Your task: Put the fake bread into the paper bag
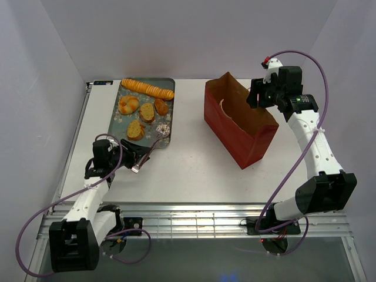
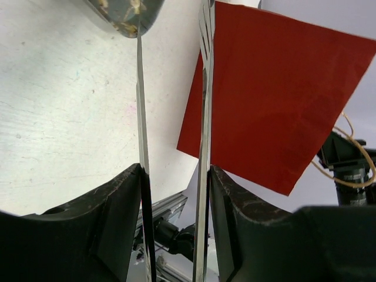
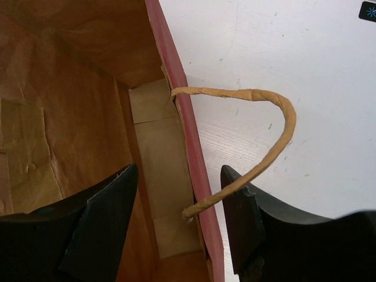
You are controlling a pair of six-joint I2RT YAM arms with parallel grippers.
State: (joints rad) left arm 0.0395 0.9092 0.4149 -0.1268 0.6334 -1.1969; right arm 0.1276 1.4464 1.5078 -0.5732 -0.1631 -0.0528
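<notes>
The fake bread lies on a grey tray [image 1: 120, 120] at the back left: a long baguette [image 1: 147, 89], a knotted bun [image 1: 128, 104], toast slices [image 1: 147, 111] and a sprinkled donut [image 1: 163, 130]. My left gripper [image 1: 130, 154] is shut on the handle end of metal tongs [image 1: 148, 153], whose tips reach the tray's near right corner beside the donut. The tongs [image 2: 141, 106] hold nothing between their arms. The red paper bag [image 1: 238, 120] stands open at centre right. My right gripper [image 1: 254, 97] is open and straddles the bag's far rim [image 3: 182, 135], with one finger inside and one outside by the string handle [image 3: 264, 135].
The bag's red side [image 2: 276, 100] and the tray's corner [image 2: 126, 14] show in the left wrist view. White walls close in the table at the back and sides. A metal rail [image 1: 194, 220] runs along the near edge by the arm bases.
</notes>
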